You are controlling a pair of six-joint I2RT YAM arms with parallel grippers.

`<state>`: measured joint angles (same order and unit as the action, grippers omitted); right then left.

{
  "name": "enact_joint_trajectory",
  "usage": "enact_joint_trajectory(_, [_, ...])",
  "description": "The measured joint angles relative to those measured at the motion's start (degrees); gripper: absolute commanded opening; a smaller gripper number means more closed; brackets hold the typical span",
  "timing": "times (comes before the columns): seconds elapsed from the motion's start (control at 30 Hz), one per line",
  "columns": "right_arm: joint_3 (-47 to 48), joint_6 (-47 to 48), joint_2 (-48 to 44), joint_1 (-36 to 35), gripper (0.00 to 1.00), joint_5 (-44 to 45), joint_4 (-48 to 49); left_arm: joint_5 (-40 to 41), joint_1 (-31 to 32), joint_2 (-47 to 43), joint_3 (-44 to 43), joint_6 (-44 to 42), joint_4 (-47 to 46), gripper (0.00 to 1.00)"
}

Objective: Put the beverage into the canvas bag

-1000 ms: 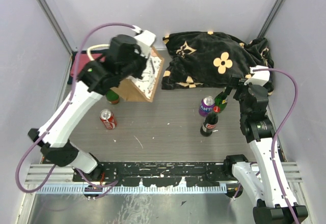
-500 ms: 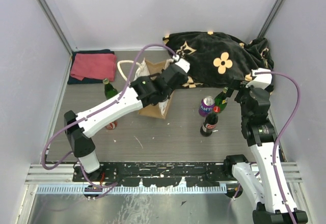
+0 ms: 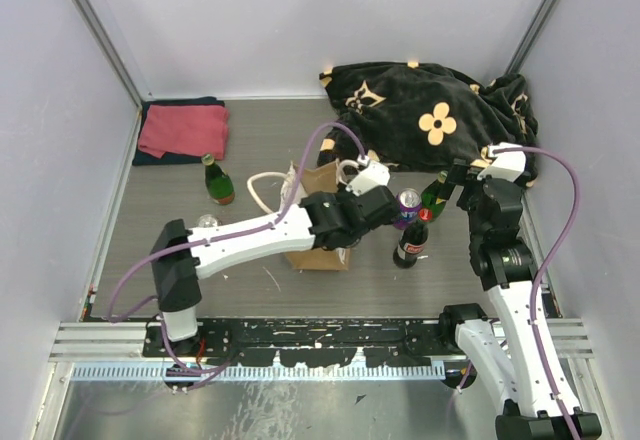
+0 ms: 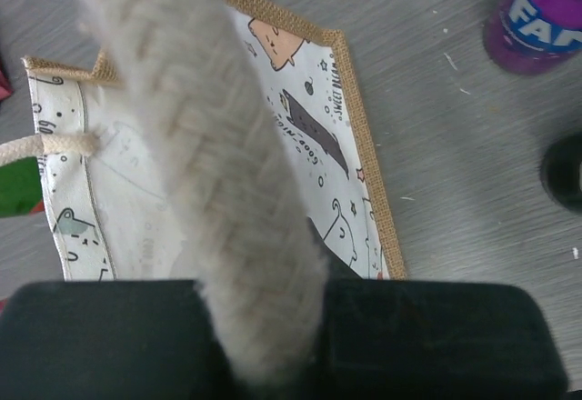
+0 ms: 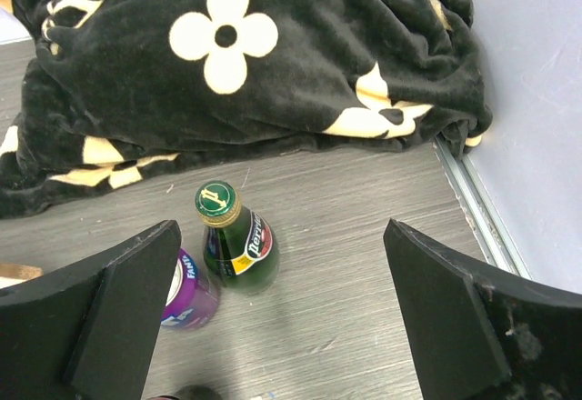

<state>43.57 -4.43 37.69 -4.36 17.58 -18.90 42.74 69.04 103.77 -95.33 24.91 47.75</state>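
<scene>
**While the left gripper pinches the bag's rope, every drink sits out on the table**

Since the left gripper (image 3: 363,205) is clamped shut on the white rope handle (image 4: 209,145), that's the only thing it's got. The canvas bag (image 4: 309,145) hangs or stands right under it, mid-table, with the printed white panel and tan edging facing the wrist camera. I can't see into it from any view, so no idea what's inside, and I can't tell if it's upright or leaning.

The right gripper (image 5: 286,295) is spread as wide as it goes, holding nothing, hovering above the green glass bottle (image 5: 238,245). That bottle stands upright on the table (image 3: 270,145), just beside a purple can (image 5: 193,298), with a cola bottle (image 3: 411,242) near them on the arm's side.

Room-wise, the right side is tight. A rumpled black blanket (image 5: 227,82) is piled just behind the bottle, and the side wall's rail (image 5: 473,209) runs close by. The can and cola bottle stand between the green bottle and the bag.

Over on the left there's a second green bottle (image 3: 216,182) and a folded red cloth (image 3: 183,128) in the far corner, well apart from all this.
</scene>
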Motion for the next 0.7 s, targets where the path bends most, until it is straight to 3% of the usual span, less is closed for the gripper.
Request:
enact_joint_trajectory(0.3, [-1.1, 0.3, -0.8, 0.0, 1.00, 0.6, 0.0, 3.5, 2.9, 11.4, -3.5, 7.9, 1.8, 0.03])
enact_joint_trajectory(0.33, [-1.1, 0.5, -1.0, 0.0, 1.00, 0.8, 0.0, 3.8, 2.9, 12.0, -3.5, 8.5, 2.2, 0.15])
enact_joint_trajectory(0.43, [-1.1, 0.9, -1.3, 0.0, 1.00, 0.9, 0.0, 4.5, 2.9, 12.2, -3.9, 9.6, 3.0, 0.62])
enact_joint_trajectory(0.47, [-1.1, 1.0, -1.3, 0.0, 1.00, 0.9, 0.0, 4.5, 2.9, 12.2, -4.1, 9.4, 3.0, 0.72])
enact_joint_trajectory(0.57, [-1.3, 1.1, -1.3, 0.0, 1.00, 0.8, 0.0, 4.3, 2.8, 12.1, -4.4, 8.8, 2.4, 0.84])
enact_joint_trajectory(0.7, [-1.6, 1.0, -1.3, 0.0, 1.00, 0.8, 0.0, 3.1, 2.8, 10.0, -4.5, 6.7, 1.2, 0.92])
